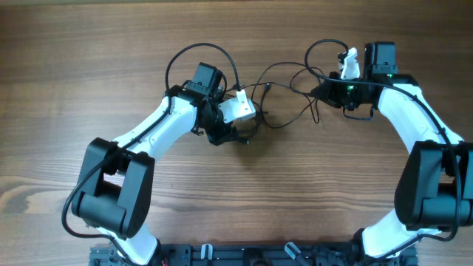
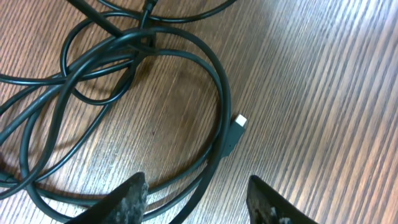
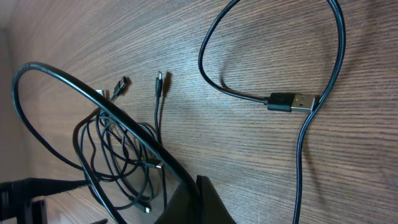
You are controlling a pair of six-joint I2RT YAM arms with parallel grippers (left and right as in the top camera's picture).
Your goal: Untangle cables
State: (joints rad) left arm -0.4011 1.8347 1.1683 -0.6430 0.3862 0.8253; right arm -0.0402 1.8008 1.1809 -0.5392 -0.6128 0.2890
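Clearly the cables (image 3: 118, 158) are far from sorted. They lie on the wooden table (image 2: 323, 74) between the two arms, a knot of thin black loops with looser strands running out toward each side. The left gripper (image 2: 199, 200) hangs low over one wide loop with its jaws apart, gripping nothing. A strand crosses the gap between its fingertips, and a white-tipped plug (image 2: 239, 121) lies free just outside that loop. The right gripper (image 3: 198, 200) has its jaws together, and a black strand arcs straight down into them, so it looks pinched there, though the contact itself is hidden. Near it a flat metal plug (image 3: 292, 102) rests on the wood, its tip against another strand. The step in hand, I judge, is choosing a strand for the left side to draw out. The white-tipped end is the sensible choice, because a free end can be pulled back through the loops, whereas grabbing mid-loop would likely tighten the knot. Close low on the wire just behind the plug, then pull slowly away from the right arm, which should hold its strand as an anchor. Stop if the whole bundle drags along.
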